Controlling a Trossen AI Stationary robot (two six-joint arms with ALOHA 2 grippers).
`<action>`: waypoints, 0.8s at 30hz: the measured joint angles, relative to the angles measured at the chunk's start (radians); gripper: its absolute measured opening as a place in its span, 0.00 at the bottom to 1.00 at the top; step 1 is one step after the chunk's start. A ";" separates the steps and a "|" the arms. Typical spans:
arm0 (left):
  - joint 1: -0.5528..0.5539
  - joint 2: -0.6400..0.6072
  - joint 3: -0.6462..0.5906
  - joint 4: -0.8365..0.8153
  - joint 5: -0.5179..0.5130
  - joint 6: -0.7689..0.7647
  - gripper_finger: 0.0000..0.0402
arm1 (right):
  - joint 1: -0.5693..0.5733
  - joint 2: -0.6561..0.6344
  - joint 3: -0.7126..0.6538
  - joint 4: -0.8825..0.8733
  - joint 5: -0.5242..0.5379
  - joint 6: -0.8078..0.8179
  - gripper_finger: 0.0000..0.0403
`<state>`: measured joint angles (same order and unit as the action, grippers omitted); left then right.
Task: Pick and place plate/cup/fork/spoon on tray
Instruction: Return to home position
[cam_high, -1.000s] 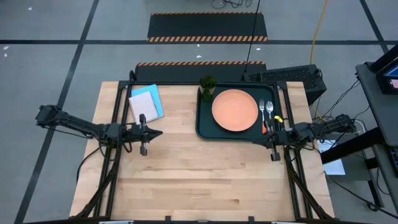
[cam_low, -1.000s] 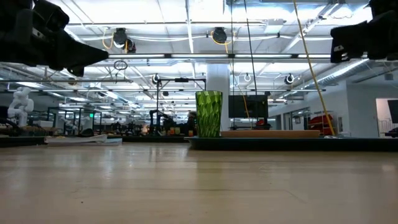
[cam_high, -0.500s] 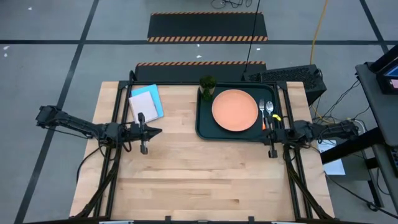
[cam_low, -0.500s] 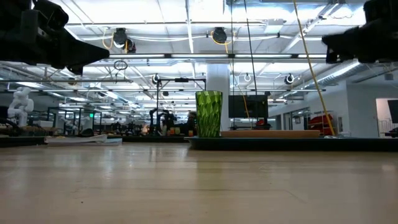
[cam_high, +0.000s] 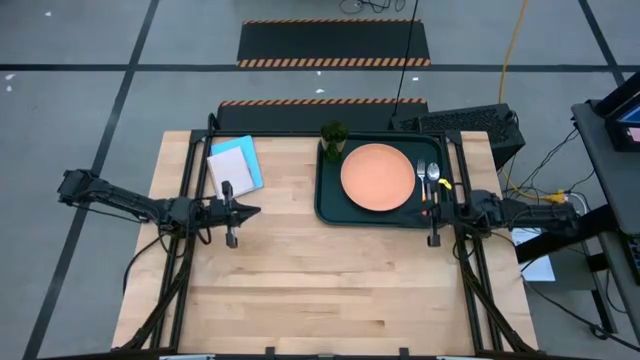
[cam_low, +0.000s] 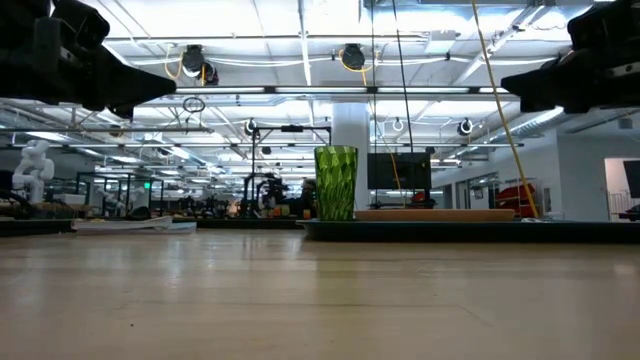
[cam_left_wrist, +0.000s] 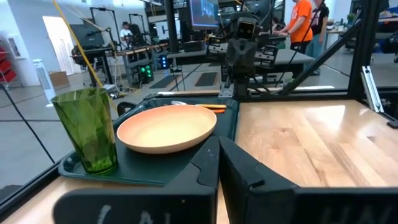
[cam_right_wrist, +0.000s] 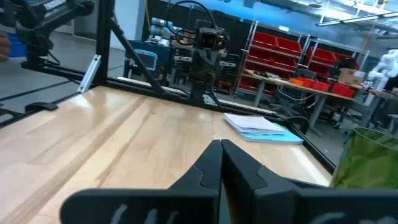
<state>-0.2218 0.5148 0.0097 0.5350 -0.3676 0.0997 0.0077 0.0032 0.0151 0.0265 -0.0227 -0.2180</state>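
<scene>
The dark green-black tray (cam_high: 327, 205) lies at the table's far right. On it rest the salmon-orange plate (cam_high: 377, 177), the green cup (cam_high: 334, 137) upright at its far left corner, and the fork (cam_high: 421, 176) and spoon (cam_high: 433, 177) side by side right of the plate. The left wrist view shows cup (cam_left_wrist: 87, 127), plate (cam_left_wrist: 165, 126) and tray (cam_left_wrist: 137, 169). My right gripper (cam_high: 432, 222) is shut and empty at the tray's near right corner. My left gripper (cam_high: 252, 211) is shut and empty above the table's left part.
A light blue-and-white notepad (cam_high: 236, 166) lies at the far left of the table. The wide near half of the wooden table (cam_high: 320, 290) holds nothing. A black frame runs along the table's sides. People stand in the room beyond.
My right gripper has moved a little toward the table's far edge, along the tray's near right corner. The left arm and all tableware have kept still.
</scene>
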 joint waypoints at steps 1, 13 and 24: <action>0.000 0.000 0.000 0.000 0.000 0.000 0.03 | -0.006 0.000 0.000 0.000 0.000 0.000 0.00; 0.001 -0.024 0.000 -0.053 -0.027 0.028 0.02 | -0.028 0.000 0.000 0.005 0.001 -0.009 0.00; 0.001 -0.129 0.000 -0.118 -0.018 0.082 0.01 | -0.028 0.000 0.000 0.008 -0.002 -0.011 0.00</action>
<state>-0.2207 0.3860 0.0101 0.4169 -0.3859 0.1822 -0.0204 0.0029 0.0151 0.0349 -0.0242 -0.2287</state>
